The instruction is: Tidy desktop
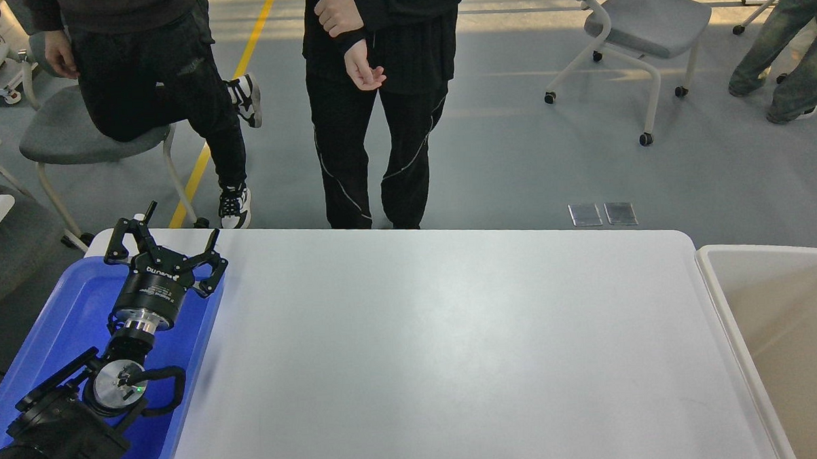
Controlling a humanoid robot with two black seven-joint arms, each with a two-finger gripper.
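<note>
The desktop [453,343] is a large white tabletop with rounded corners and fills the middle of the head view; no loose object shows on it. My left gripper [181,227] is open and empty, its fingers spread, held above the far end of the blue tray [58,323] at the table's left edge. My right arm and its gripper are out of view.
A cream bin with a white rim [779,339] stands off the table's right edge, nothing visible inside it. Two people in black [377,108] stand just beyond the far edge. Chairs [639,24] stand on the grey floor behind.
</note>
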